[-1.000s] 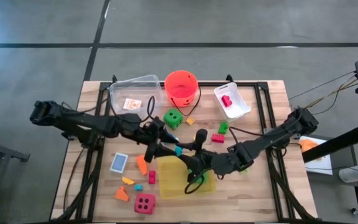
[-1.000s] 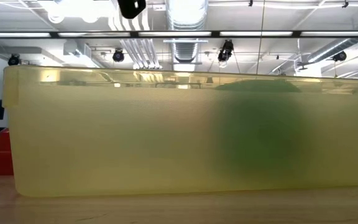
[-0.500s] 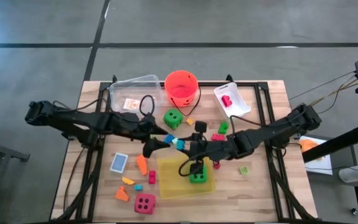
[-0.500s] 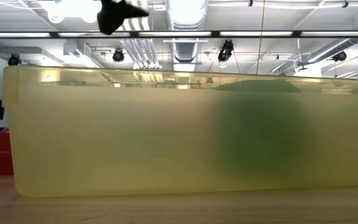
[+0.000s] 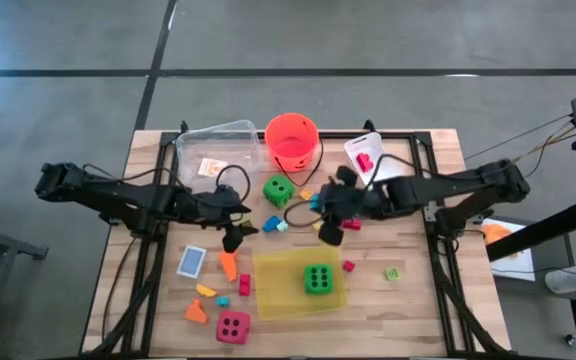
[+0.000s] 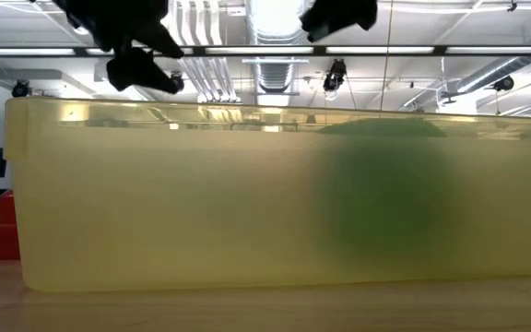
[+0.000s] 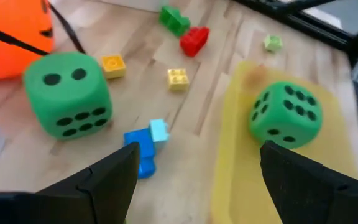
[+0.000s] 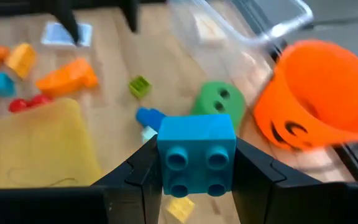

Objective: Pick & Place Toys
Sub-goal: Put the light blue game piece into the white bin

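I observe the right gripper [image 8: 194, 177] clamped on a blue brick [image 8: 196, 153] between its fingers; the left gripper [image 7: 194, 177] gapes wide, empty.

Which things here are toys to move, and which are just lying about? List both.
Toys: green die on the yellow tray, second green die, pink die, blue brick in the right end effector.
Lying about: orange bucket, clear bin.

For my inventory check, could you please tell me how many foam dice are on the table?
3: one green die beside the orange bucket, another green die in the yellow tray, and a pink die near the table's front edge. None seems hidden.
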